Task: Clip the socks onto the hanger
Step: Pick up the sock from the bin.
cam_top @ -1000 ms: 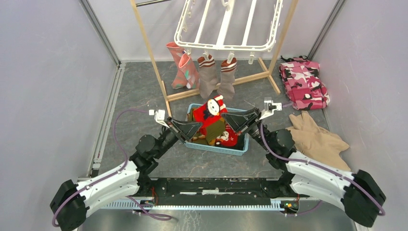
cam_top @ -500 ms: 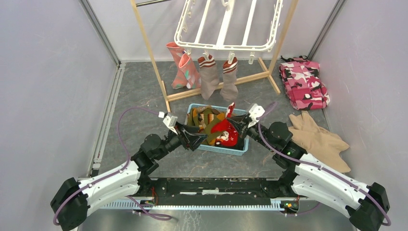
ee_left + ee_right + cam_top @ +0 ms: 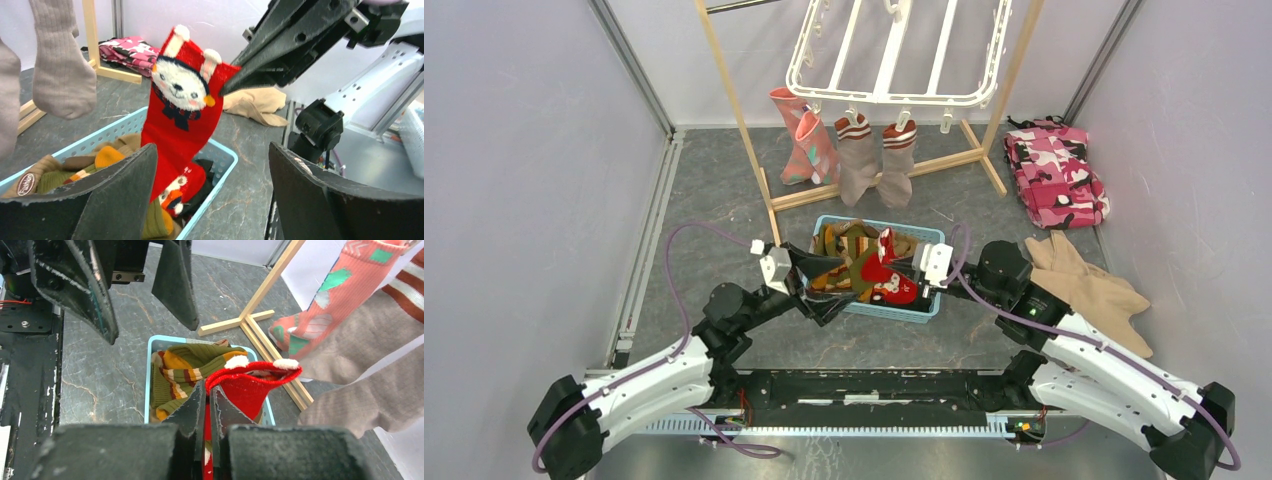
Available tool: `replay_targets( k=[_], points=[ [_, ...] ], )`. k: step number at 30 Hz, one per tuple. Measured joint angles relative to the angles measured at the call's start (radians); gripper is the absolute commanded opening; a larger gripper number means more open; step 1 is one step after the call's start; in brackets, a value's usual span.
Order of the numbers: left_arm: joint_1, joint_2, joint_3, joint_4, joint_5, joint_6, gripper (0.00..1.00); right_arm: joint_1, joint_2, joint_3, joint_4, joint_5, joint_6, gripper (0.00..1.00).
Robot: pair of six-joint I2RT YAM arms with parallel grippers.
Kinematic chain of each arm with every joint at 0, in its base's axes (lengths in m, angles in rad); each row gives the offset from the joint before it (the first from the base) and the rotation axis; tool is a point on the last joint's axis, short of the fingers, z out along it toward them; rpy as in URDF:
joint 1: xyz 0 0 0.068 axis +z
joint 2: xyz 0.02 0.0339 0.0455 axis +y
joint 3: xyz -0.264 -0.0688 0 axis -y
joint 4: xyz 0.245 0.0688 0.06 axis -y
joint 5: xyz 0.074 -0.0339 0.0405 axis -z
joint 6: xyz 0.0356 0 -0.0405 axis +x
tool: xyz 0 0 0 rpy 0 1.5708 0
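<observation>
The pale blue basket point(image 3: 894, 312) sits at the centre of the top view, between the two arms, and holds a heap of olive, mustard and brown striped socks point(image 3: 849, 250). A red sock point(image 3: 886, 280) rises out of it on the right side, its foot trailing down among the others. The left wrist view alone shows this sock's front point(image 3: 182, 115) — a white bunny face with two ears at the cuff. The right wrist view shows the grip, with the right gripper point(image 3: 207, 390) pressed together on the red cuff above the basket rim point(image 3: 150, 380). Only the top view takes in the white hanger point(image 3: 894, 98) at the upper middle, hung in a wooden stand point(image 3: 734, 110). Salmon-pink socks point(image 3: 809, 150) and grey-brown socks point(image 3: 874, 165) dangle from clips on its near rim. The left gripper point(image 3: 211, 150) reaches in from the lower left, low over the basket's near left corner — fingers spread wide, holding nothing, the red sock between and beyond them. At the right of the top view lie a pink camouflage cloth point(image 3: 1054, 175) and a tan garment point(image 3: 1084, 285).
</observation>
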Motion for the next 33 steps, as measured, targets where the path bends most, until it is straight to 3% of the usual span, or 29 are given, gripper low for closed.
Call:
replay_targets(
  k=[10, 14, 17, 20, 26, 33],
  points=[
    [0.0, 0.279, 0.103, 0.151, -0.065, -0.449, 0.83, 0.0, 0.036, 0.0, 0.002, -0.029, 0.008, 0.01],
    [0.0, 0.332, 0.116, 0.178, -0.084, -0.551, 0.82, 0.0, 0.036, 0.0, 0.003, -0.032, 0.008, 0.01],
    [0.0, 0.36, 0.135, 0.188, -0.085, -0.594, 0.79, 0.0, 0.036, -0.001, 0.004, -0.034, 0.01, 0.01],
    [-0.002, 0.383, 0.159, 0.201, -0.086, -0.627, 0.69, 0.0, 0.037, -0.002, 0.005, -0.034, 0.011, 0.01],
    [-0.003, 0.41, 0.183, 0.22, -0.085, -0.654, 0.66, 0.0, 0.046, -0.005, 0.006, -0.037, 0.012, 0.01],
    [-0.003, 0.447, 0.208, 0.208, -0.08, -0.657, 0.49, 0.0, 0.056, -0.005, 0.027, -0.041, 0.02, 0.02]
  ],
)
